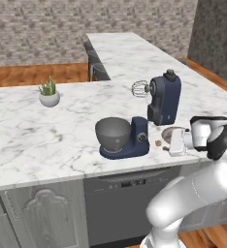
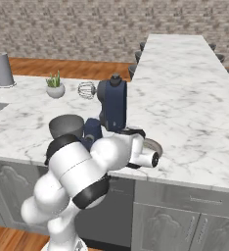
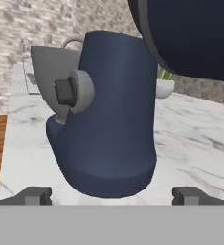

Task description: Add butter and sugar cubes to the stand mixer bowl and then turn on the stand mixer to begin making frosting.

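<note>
On a white marble counter (image 1: 47,140), the navy mixer (image 1: 154,111) stands near the front edge with its head tilted back and its whisk (image 1: 140,89) lifted toward the far left. The grey metal bowl (image 1: 113,133) sits on the mixer's base at the left, open to the top. The gripper (image 1: 170,144) hovers low just right of the mixer column, jaws spread wide and holding nothing. In the hand view a small round knob (image 3: 74,91) faces the fingertips (image 3: 36,195) from the column's side.

The mixer looks heavy, rigid and unlikely to shift under a push. Its knob appears hard, smooth and small, so a pinch squarely across its sides seems best. A flat plate (image 1: 172,133) and a small brown lump (image 1: 158,143) lie close by the gripper.
</note>
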{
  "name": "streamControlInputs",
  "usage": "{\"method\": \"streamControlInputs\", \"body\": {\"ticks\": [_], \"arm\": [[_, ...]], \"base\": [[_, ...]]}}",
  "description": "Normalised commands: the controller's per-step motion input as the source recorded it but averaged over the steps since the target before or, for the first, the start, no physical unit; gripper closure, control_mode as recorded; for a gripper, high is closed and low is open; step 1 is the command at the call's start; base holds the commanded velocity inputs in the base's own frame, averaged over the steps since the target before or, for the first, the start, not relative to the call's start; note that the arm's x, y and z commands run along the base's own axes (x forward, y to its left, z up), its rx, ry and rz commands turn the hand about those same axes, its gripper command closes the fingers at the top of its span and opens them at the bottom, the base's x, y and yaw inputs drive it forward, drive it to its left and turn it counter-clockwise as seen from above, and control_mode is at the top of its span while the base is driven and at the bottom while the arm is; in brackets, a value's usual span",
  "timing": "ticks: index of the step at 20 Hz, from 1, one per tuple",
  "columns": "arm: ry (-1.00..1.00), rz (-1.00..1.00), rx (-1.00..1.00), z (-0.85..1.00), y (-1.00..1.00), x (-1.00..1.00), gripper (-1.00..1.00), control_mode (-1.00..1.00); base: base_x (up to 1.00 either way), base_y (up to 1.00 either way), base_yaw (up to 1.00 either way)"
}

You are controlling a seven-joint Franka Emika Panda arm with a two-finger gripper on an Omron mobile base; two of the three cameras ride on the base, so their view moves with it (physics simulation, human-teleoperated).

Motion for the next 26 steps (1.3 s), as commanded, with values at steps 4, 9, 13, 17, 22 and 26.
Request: {"method": "streamControlInputs", "body": {"ticks": [4,9,13,17,22,26], "arm": [[-0.03,0.04,0.0,-0.23,-0.02,0.33,-1.0,-1.0],[-0.02,0.03,0.0,-0.2,-0.06,0.31,-1.0,-1.0],[0.0,0.03,0.0,-0.21,-0.13,0.25,-1.0,-1.0],[0.0,0.03,0.0,-0.21,-0.05,0.23,-1.0,-1.0],[0.0,0.02,0.0,-0.18,0.0,0.17,-1.0,-1.0],[0.0,0.01,0.0,-0.21,0.0,0.03,-1.0,-1.0]], "base": [[0.0,0.0,0.0],[0.0,0.0,0.0],[0.0,0.0,0.0],[0.0,0.0,0.0],[0.0,0.0,0.0],[0.0,0.0,0.0]]}}
